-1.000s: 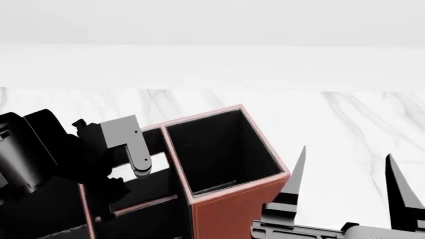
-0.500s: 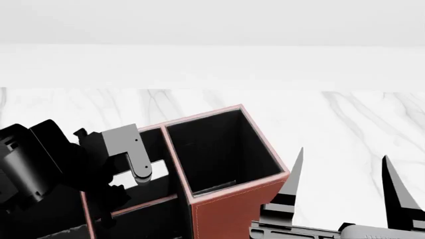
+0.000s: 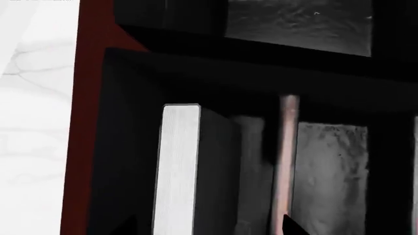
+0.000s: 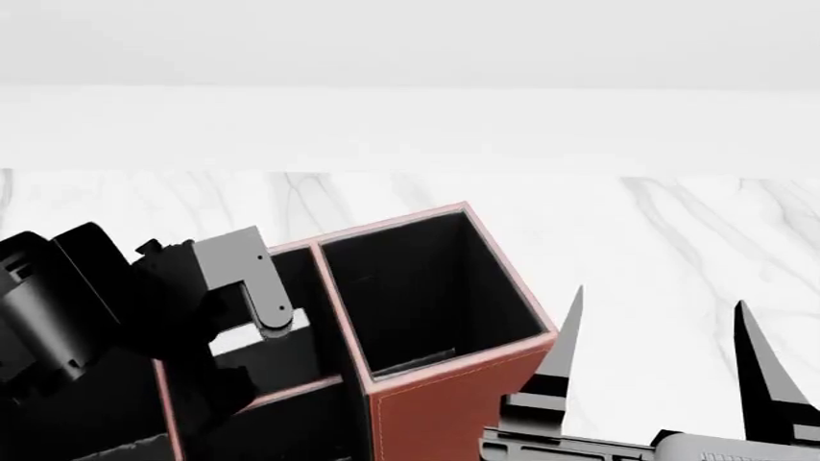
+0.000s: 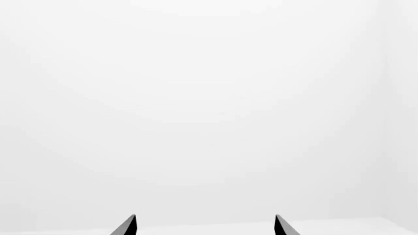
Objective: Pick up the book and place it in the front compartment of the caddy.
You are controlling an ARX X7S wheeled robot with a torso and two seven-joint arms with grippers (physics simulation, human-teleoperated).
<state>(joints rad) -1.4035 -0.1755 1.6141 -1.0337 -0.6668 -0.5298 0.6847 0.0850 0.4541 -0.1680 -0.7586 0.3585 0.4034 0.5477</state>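
Counts: one book, one caddy, two grippers and one marble table are seen.
Caddy: it is stood on the table; red-brown outer walls, black lining and pale pink rims are shown. Its tall corner cell is seen from the head view to hold nothing visible.
Front compartment: the book is stood upright inside it, its white page edge turned up toward the left wrist camera and its black cover facing the pale-rimmed divider. Whether the book is leaned on a wall cannot be told.
Neighbouring cell: only a grey-black floor is shown beyond the divider.
Left gripper: it is held over the caddy's low cells; two dark fingertips are glimpsed at the frame edge, set apart on either side of the book. Whether the book is touched by them cannot be told.
Right gripper: its two pointed fingers are spread wide with nothing between them, just beside the caddy's right wall.
Head view only: the tall cell and both arms are shown; most of the low cells are hidden by the left arm.
Left wrist only: the book and the divider are shown clearly.
Right wrist only: blank white and two fingertips are shown.
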